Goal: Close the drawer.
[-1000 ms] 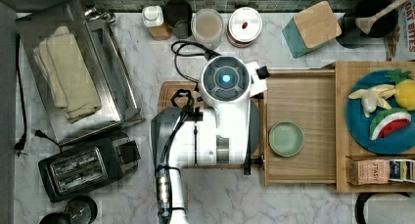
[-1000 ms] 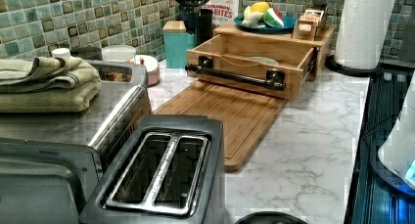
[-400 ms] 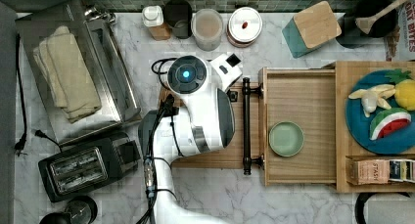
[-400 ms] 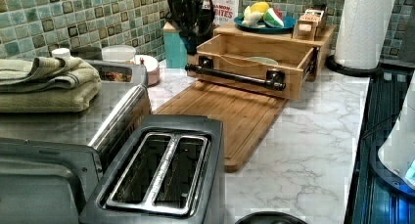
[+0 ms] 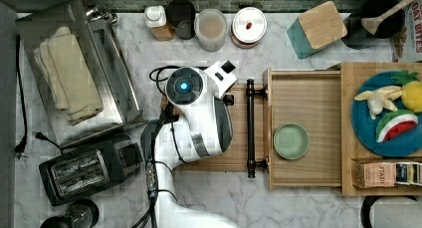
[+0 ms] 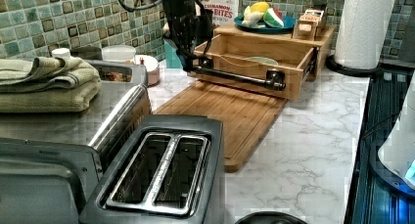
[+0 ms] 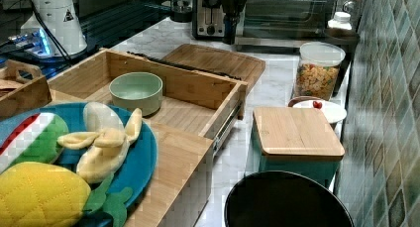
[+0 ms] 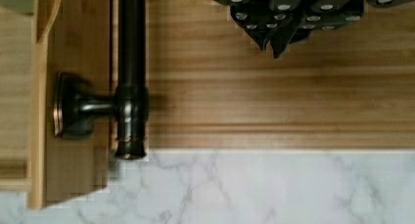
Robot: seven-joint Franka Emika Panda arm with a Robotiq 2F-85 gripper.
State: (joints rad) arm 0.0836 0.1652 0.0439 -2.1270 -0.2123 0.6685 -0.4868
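**Drawer open, tool short of the handle**

In the top view, the drawer (image 5: 304, 131) stands pulled out of the cabinet (image 5: 380, 69) toward the top view's left, its handle (image 5: 250, 128) lying over the cutting board (image 5: 238, 138). One green bowl (image 5: 290, 141) sits inside it. The arm's white body covers the tool here; the arm is over the board, on the top view's left of the handle and apart from it. One blue plate (image 5: 370, 133) of toy fruit rests on the cabinet, and one toaster (image 5: 82, 169) stands on the marble tabletop (image 5: 209, 188).

In the left view, the tool (image 6: 187, 63) hangs just beside the handle's far end (touching or not is hard to say from here). The drawer is open, one bowl in it.

In the right view, the tool (image 7: 228, 36) is beyond the drawer, above the board's far edge. One jar (image 7: 318, 70) of cereal stands by the tiled wall.

In the wrist view, one handle post meets the drawer front, and the tool (image 8: 279, 40) is over the board, well clear of the bar. Its fingertips (image 8: 268, 34) look pressed close together, holding nothing.
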